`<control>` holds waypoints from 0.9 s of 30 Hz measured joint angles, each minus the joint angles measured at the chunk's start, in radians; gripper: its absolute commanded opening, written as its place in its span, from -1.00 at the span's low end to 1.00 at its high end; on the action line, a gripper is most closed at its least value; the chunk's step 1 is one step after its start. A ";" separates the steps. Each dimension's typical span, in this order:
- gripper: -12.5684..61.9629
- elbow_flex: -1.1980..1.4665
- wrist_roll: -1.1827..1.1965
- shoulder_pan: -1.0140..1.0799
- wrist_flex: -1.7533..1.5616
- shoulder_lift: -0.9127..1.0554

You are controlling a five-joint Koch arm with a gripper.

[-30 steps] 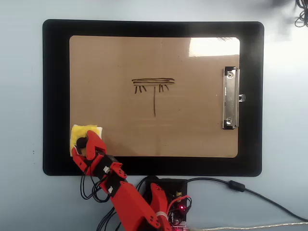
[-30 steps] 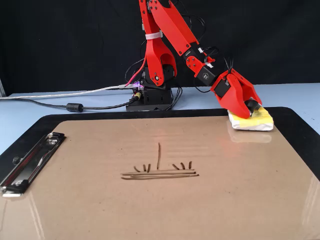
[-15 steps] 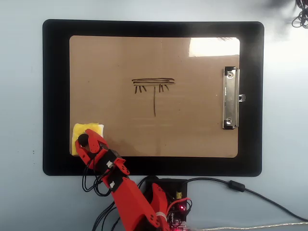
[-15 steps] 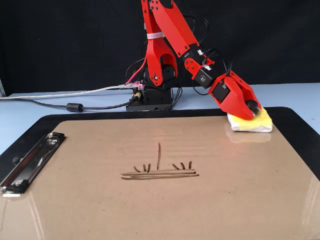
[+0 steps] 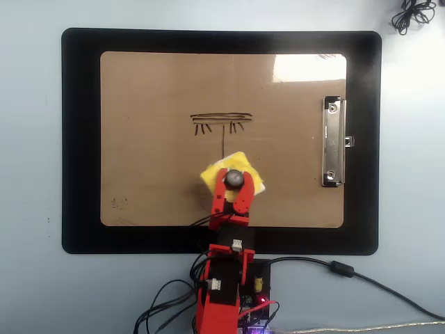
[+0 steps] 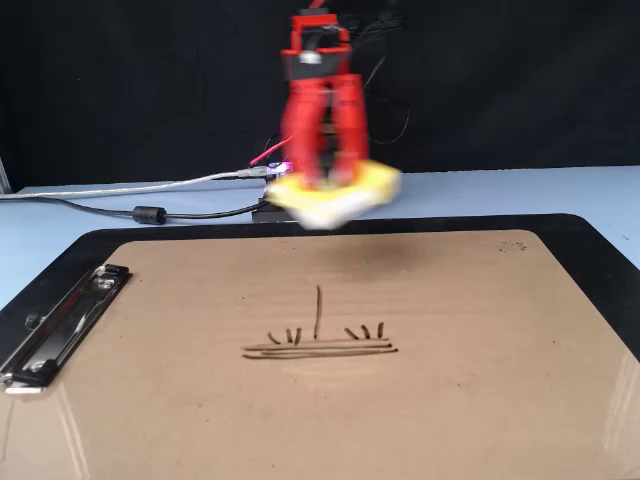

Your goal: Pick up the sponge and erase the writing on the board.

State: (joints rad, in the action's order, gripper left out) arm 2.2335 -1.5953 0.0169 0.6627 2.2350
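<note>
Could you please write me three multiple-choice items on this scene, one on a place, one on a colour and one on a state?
1. Where is the sponge?
A. held above the board
B. on the clip
C. off the mat

2. What colour is the sponge?
A. blue
B. yellow
C. green

3. How is the writing?
A. wiped away
B. half smeared
C. intact

Answers:
1 A, the fixed view shows it lifted clear in the tool.
2 B, yellow in both views.
3 C, every stroke shows unbroken.

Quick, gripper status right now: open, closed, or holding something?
Gripper: closed on the sponge, which the fixed view shows lifted clear of the board.
</note>
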 measured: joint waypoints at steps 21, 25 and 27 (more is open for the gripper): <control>-0.88 -0.044 0.110 0.078 -0.440 -0.569; -0.88 -0.247 0.110 0.078 -0.502 -0.773; -0.88 -0.370 0.095 0.071 -0.548 -0.896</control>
State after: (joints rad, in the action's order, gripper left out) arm 1.8638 -1.5002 0.0874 0.1150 1.3392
